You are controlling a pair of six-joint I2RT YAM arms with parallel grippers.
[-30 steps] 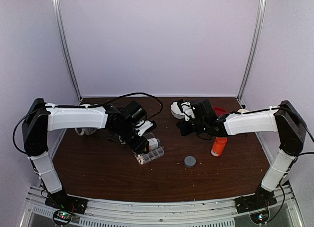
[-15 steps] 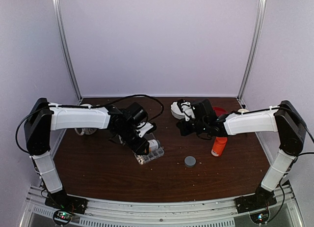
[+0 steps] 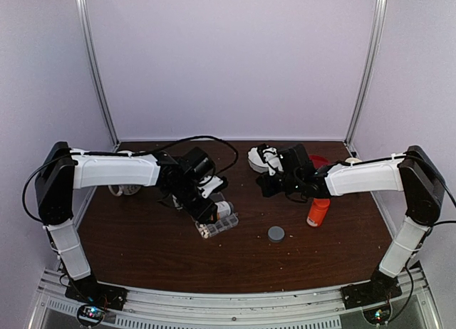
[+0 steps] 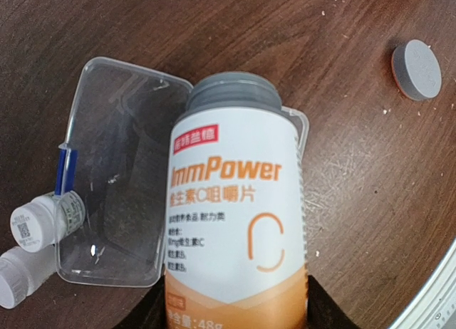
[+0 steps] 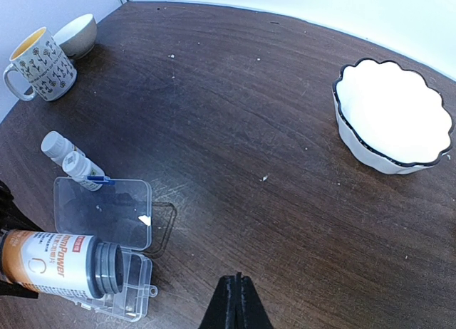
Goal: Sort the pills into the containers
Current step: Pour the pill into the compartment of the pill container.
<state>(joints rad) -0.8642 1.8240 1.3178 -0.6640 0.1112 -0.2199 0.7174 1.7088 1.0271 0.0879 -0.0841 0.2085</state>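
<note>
Both of your grippers are hanging over the bench (image 3: 142,251). Your left gripper (image 3: 210,211) is clamping the base end of a white-and-orange supplement bottle (image 4: 235,201), its jaws standing partly apart with a finger pressing on either side. You are holding that bottle nearly on its side, uncapped, and its grey threaded mouth is lying over the compartments of the clear pill organizer box (image 5: 135,285), which is sitting near the middle of the bench, a little toward the left edge. The box's lid (image 4: 114,172) is lying open and flat beside it, and a tiny whitish speck (image 5: 144,220), possibly a pill, is resting on that lid; several small white pills are lying in an end compartment. Two tiny white bottles (image 5: 57,145) are standing just beside the lid. Your right gripper (image 5: 237,280) is hovering fully closed and holding nothing, toward the far edge near a white scalloped bowl (image 5: 394,119). A grey cap (image 3: 276,234) is lying apart from the box toward the right edge, with an orange bottle (image 3: 318,212) standing beyond it.
</note>
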